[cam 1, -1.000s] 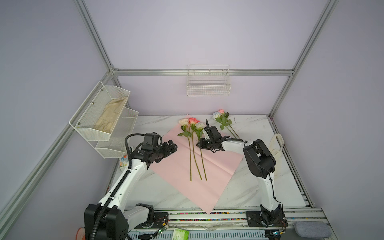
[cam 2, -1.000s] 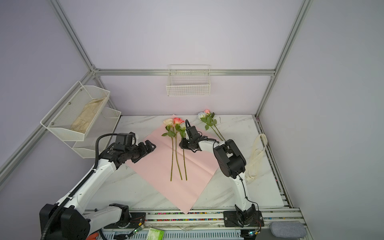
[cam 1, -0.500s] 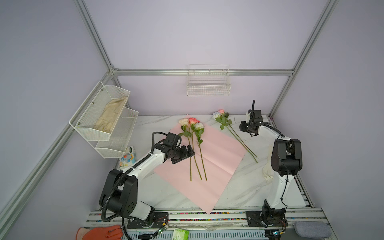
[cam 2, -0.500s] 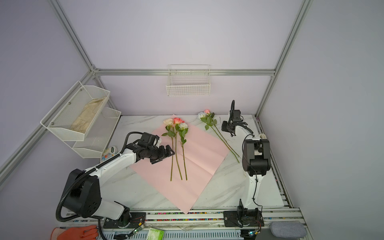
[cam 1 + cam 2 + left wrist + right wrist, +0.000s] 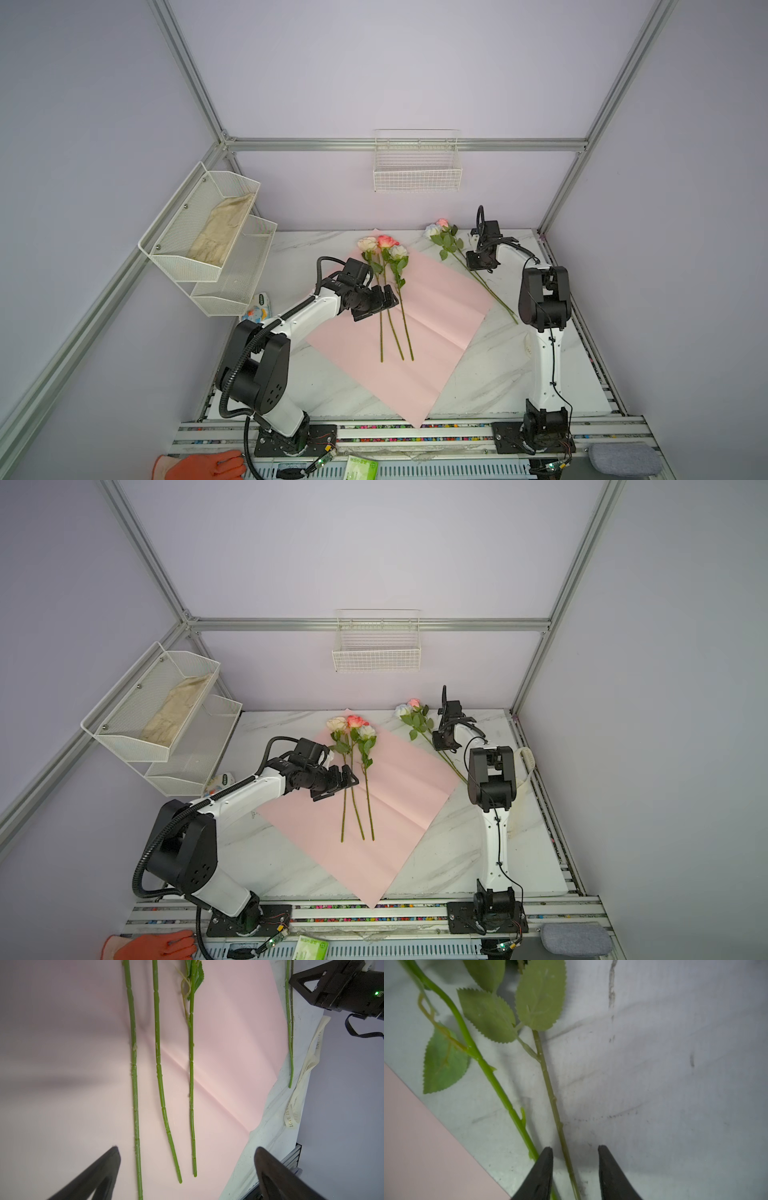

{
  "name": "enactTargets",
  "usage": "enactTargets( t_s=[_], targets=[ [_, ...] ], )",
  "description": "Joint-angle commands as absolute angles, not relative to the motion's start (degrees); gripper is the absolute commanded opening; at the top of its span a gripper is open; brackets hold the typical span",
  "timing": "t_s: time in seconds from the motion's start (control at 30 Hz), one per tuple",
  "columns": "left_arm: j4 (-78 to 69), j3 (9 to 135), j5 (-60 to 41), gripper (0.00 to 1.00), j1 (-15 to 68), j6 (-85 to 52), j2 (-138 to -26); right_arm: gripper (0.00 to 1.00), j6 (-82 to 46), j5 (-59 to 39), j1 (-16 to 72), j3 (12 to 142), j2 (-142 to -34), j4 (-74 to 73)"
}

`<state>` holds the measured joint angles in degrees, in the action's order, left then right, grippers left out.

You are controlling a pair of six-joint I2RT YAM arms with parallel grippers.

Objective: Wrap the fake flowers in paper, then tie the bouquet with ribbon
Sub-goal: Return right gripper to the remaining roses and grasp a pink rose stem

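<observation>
Since the earlier frame, the right gripper (image 5: 574,1147) had shifted onto the loose roses; its fingers stood apart astride the duller stem (image 5: 554,1103), the brighter stem (image 5: 500,1088) just outside. Closing off-centre could catch both. Fingers of the left gripper (image 5: 186,1148) stood wide, the bouquet of fake flowers (image 5: 390,266) on pink paper (image 5: 440,316) between them, long axis running ahead, blooms farthest.

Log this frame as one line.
left gripper: open over three green-stemmed fake roses on pink paper sheet | right gripper: open, straddling one stem of two more roses on white marble table | tie: not started
</observation>
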<state>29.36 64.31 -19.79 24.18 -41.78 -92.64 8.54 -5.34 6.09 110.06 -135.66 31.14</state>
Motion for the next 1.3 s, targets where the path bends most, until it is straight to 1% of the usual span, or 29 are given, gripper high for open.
enactTargets(
  t_s=[0.0,0.1,0.2,0.23,0.3,0.4,0.57,0.67,0.77,0.83,0.9,0.97,1.13,1.27],
  targets=[
    [29.16,70.88,-20.62,0.99,24.52,-40.61,-93.03,0.32,11.74,-4.5,5.89,111.25,-138.07,35.81],
    [29.42,71.1,-20.58,0.99,24.52,-40.52,-93.25,0.22,12.61,-4.92,5.89,111.44,-138.12,35.88],
    [29.71,71.28,-20.64,0.99,24.52,-40.43,-93.19,0.13,12.83,-2.8,5.89,112.13,-138.11,35.81],
    [29.86,71.28,-20.59,0.99,24.52,-40.4,-93.1,0.12,12.94,-2.17,5.89,112.34,-138.23,35.7],
    [30.23,71.35,-20.27,0.99,24.52,-40.09,-92.65,0.03,13.02,0.29,5.89,112.9,-138.15,35.59],
    [31.02,71.02,-19.45,0.99,24.51,-39.68,-91.72,0.0,13.29,1.91,5.8,113.5,-136.58,34.51],
    [32.09,70.11,-18.17,0.99,24.44,-39.21,-89.68,0.0,11.12,2.48,5.8,114.56,-131.82,34.23],
    [32.43,69.21,-16.77,0.99,24.43,-39.12,-88.09,0.0,8.66,0.78,5.8,111.91,-127.71,34.18],
    [32.65,68.14,-15.91,0.99,24.26,-39.12,-86.54,0.0,7.09,-2.55,5.79,106.49,-123.53,31.33],
    [32.7,67.6,-15.94,0.99,24.17,-38.98,-85.81,0.1,6.82,-4.39,5.5,105.7,-123.87,30.16],
    [33.04,67.46,-15.96,0.99,24.09,-38.76,-85.3,0.18,5.95,-5.46,5.4,108.7,-127.2,31.63],
    [33.25,67.11,-15.86,1.0,24.06,-38.68,-84.93,0.28,6.65,-7.31,5.46,111.49,-130.6,31.55],
    [33.14,67.41,-15.88,1.0,24.08,-38.77,-84.55,0.37,6.4,-8.63,5.45,122.18,-139.22,34.4],
    [33.55,68.2,-15.89,1.0,23.99,-38.59,-85.23,0.41,7.26,-9.23,5.45,126.93,-143.13,35.08]
  ],
)
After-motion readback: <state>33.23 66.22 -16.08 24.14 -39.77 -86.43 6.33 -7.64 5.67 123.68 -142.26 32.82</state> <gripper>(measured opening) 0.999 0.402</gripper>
